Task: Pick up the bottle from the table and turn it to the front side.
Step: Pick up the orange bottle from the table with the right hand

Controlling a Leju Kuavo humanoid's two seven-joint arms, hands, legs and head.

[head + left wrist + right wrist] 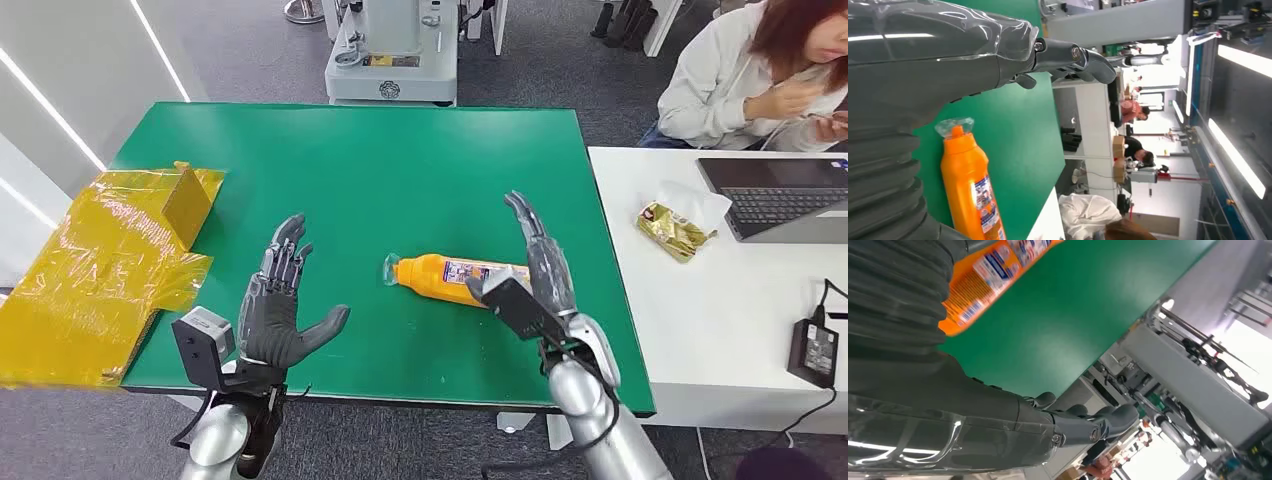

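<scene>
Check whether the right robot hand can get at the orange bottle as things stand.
Probably yes. The right robot hand is open at the base end of the orange bottle, which lies on its side on the green table. Nothing lies between them.

green table [400, 160] | orange bottle [445, 275] lying on side | yellow plastic wrap [110, 270] over edge

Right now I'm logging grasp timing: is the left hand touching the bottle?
Apart. The head view shows bare green table between the left hand and the bottle.
</scene>
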